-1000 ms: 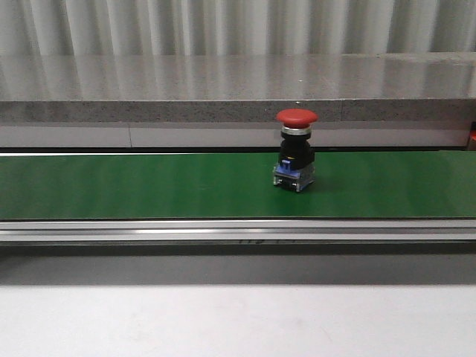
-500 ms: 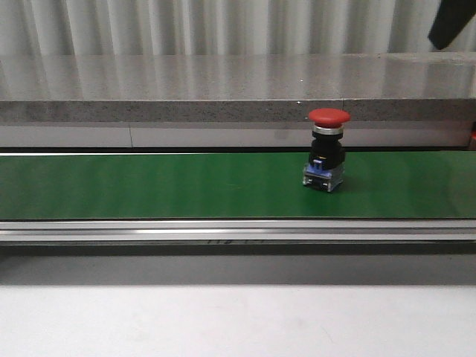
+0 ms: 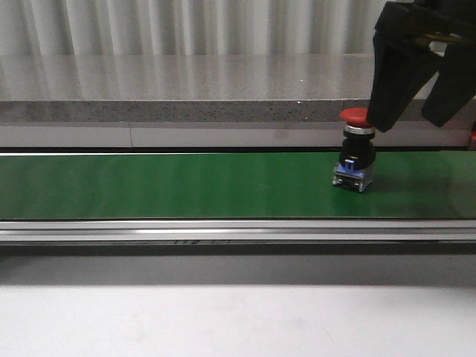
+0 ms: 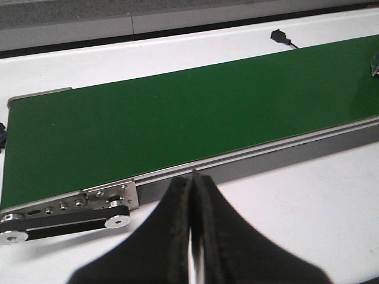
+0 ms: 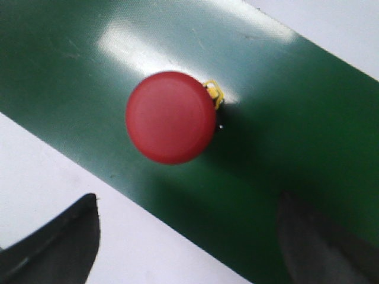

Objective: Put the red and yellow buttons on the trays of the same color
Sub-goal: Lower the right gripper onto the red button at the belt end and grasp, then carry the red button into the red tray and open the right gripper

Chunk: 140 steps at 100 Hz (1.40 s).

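A red mushroom button with a black body and blue base stands upright on the green conveyor belt, towards the right. My right gripper is open and hangs just above and to the right of it, not touching. In the right wrist view the red cap lies ahead of the gripper, between the spread black fingers. My left gripper is shut and empty over the white table by the belt's near rail. No yellow button and no tray is in view.
The belt's metal rail runs along its front edge, with white table in front. A grey stone ledge runs behind the belt. The belt's end roller bracket shows in the left wrist view.
The red button has travelled to the right along the belt. My right gripper has come down into view from the upper right, above the button.
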Tool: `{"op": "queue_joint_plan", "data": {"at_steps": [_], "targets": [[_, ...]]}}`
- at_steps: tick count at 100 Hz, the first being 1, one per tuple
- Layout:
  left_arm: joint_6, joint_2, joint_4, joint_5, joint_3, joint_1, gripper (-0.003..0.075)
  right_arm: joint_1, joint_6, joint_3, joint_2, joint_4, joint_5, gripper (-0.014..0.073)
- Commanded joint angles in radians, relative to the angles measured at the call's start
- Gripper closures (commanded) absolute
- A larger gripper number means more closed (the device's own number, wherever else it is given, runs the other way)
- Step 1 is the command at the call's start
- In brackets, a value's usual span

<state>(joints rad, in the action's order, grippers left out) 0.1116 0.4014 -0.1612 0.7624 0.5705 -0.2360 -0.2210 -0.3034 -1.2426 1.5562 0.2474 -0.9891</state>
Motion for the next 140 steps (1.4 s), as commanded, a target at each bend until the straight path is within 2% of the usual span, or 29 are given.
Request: {"op": "queue_joint_plan", "data": {"at_steps": [1,21,27,42,52,73,117,140], "targets": [[0.002,0.008,-0.018,-0.073,0.025,-0.008,0.074,-0.002,-0.031,-0.028,-0.011,0.024,0.054,-0.0009],[0.002,0.008,-0.018,-0.073,0.025,-0.008,0.074,-0.002,-0.042,-0.028,0.04,0.024,0.143,0.0012],[0.002,0.008,-0.018,-0.073,0.025,-0.008,0.074,-0.002,-0.043,-0.028,0.047,0.024,0.165,0.0082],[0.002,0.008,-0.018,-0.073,0.025,-0.008,0.074,-0.002,-0.043,-0.028,0.054,0.024,0.185,0.0335],[0.002,0.008,-0.018,-0.073,0.025,-0.008,0.074,-0.002,-0.043,-0.028,0.05,0.024,0.201,0.0406],[0.002,0.008,-0.018,-0.073,0.025,-0.008,0.074,0.065,0.005,-0.028,-0.003,0.024,0.217,0.0411],[0.002,0.008,-0.018,-0.073,0.025,-0.008,0.074,0.494,0.122,-0.028,-0.039,0.024,0.298,0.0411],[0.002,0.008,-0.018,-0.073,0.025,-0.008,0.074,0.625,0.162,-0.028,0.006,0.024,0.312,0.0411]]}}
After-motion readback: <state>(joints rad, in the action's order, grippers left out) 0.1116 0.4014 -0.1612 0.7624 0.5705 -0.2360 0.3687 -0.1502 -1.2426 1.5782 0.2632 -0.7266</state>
